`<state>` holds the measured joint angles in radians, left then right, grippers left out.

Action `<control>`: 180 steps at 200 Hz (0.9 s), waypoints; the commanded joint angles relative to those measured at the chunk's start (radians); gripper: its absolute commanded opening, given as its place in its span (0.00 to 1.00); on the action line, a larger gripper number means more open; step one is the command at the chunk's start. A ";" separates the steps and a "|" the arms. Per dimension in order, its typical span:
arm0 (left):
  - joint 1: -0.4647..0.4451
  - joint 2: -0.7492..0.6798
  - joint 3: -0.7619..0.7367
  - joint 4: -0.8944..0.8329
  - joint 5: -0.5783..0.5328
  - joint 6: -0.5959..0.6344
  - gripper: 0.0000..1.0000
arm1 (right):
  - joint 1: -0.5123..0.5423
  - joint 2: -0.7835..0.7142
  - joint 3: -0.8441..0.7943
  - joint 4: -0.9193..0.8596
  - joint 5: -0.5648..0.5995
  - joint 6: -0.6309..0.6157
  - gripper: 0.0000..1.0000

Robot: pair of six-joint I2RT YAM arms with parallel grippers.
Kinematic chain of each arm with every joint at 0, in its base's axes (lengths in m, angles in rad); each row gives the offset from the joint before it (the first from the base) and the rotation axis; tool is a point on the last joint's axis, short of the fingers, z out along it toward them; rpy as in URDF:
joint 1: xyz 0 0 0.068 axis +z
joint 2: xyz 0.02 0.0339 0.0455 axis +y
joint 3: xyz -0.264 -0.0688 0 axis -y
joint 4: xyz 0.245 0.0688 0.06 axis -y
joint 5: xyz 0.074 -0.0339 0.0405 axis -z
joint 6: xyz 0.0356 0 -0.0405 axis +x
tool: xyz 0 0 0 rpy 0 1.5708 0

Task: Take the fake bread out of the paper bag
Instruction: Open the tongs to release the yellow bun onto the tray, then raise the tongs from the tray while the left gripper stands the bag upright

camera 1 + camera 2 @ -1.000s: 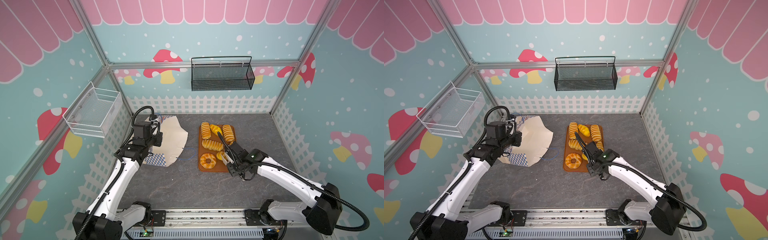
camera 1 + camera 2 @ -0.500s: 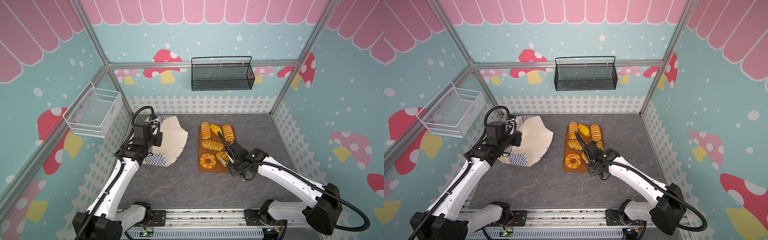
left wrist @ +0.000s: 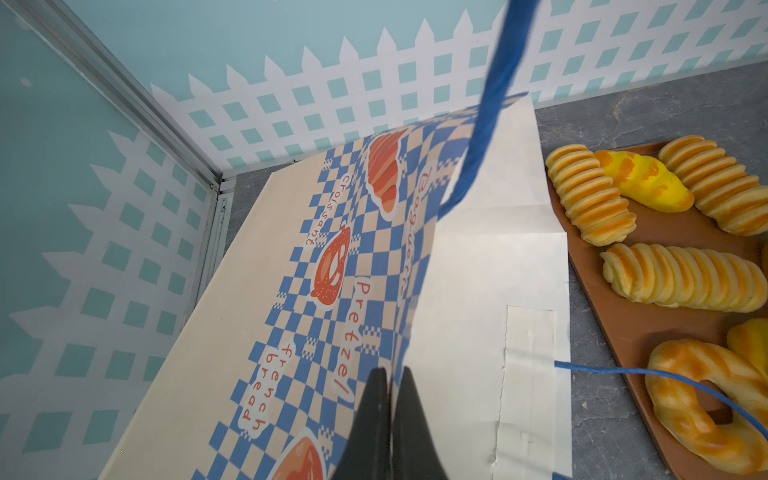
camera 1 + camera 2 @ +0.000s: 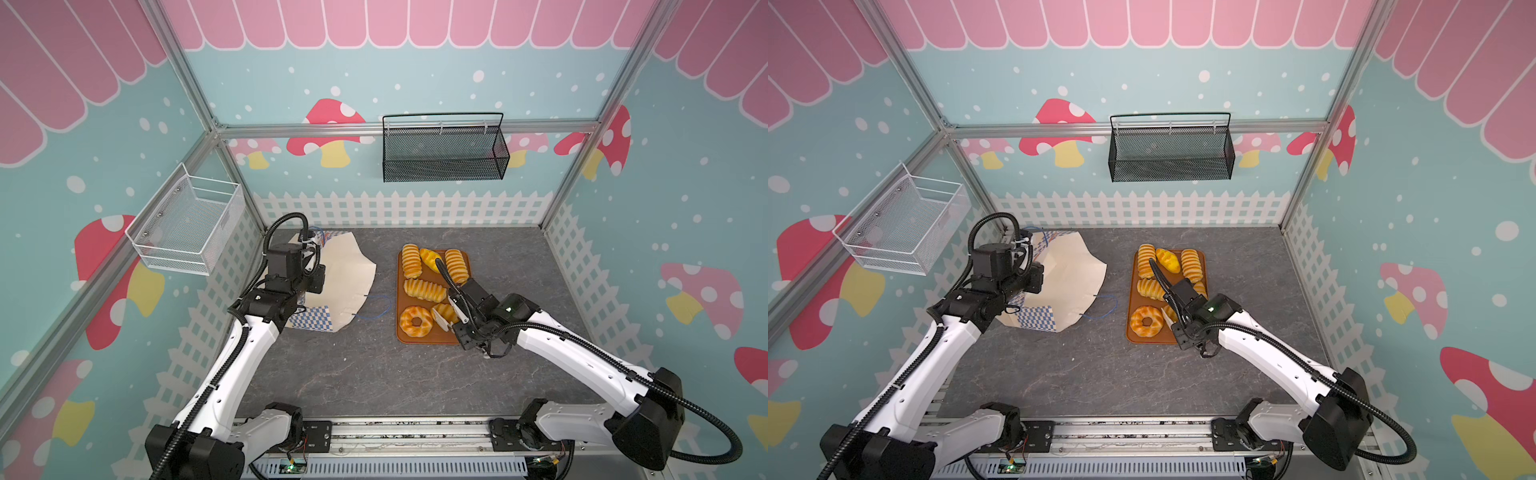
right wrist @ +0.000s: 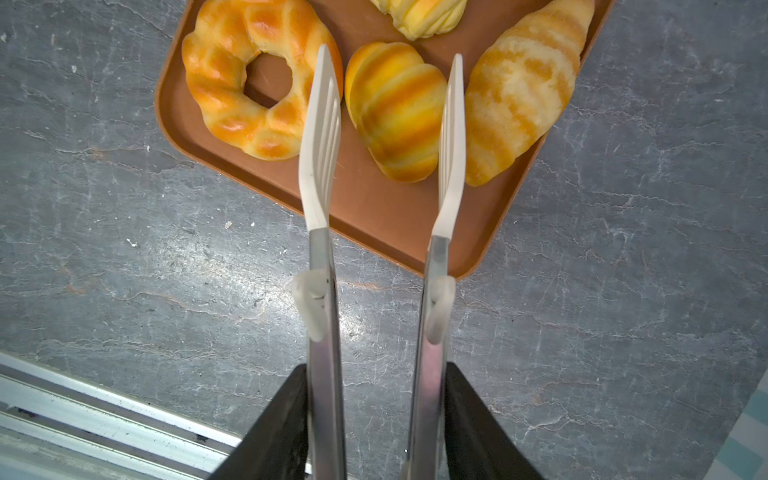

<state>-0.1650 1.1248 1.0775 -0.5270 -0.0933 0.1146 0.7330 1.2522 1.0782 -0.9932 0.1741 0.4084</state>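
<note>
The right claw [image 5: 376, 374], clamped on the steel tongs with white blades [image 5: 322, 291], has just eased its squeeze. The blades now stand apart, flanking a small striped golden toy bun [image 5: 395, 112] that lies just ahead on the brown plastic tray [image 5: 374, 216]. That piece is still to be picked up. This arm stretches low over the grey stone-patterned desk [image 5: 124, 199]. Farther off, the left claw [image 3: 390, 399], on a raised wrist, pinches the rim of the cream paper bag with a blue checkered band [image 3: 478, 291]. The bag sags and is probably empty.

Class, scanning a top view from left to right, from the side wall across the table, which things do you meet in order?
White wire basket → paper bag → ring doughnut → tongs
</note>
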 commanded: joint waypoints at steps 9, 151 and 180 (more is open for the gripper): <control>0.005 -0.041 -0.018 0.003 -0.002 -0.009 0.00 | -0.003 -0.026 0.033 -0.025 -0.002 0.004 0.51; 0.005 -0.096 -0.003 -0.036 -0.002 -0.002 0.00 | -0.002 -0.043 0.142 -0.073 0.038 -0.006 0.55; 0.005 -0.084 0.024 -0.041 0.020 -0.006 0.00 | -0.040 -0.017 0.192 -0.065 0.094 -0.047 0.56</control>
<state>-0.1650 1.0416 1.0664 -0.5468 -0.0933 0.1154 0.7284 1.2308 1.1992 -1.0588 0.2001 0.3965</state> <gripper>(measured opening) 0.048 0.559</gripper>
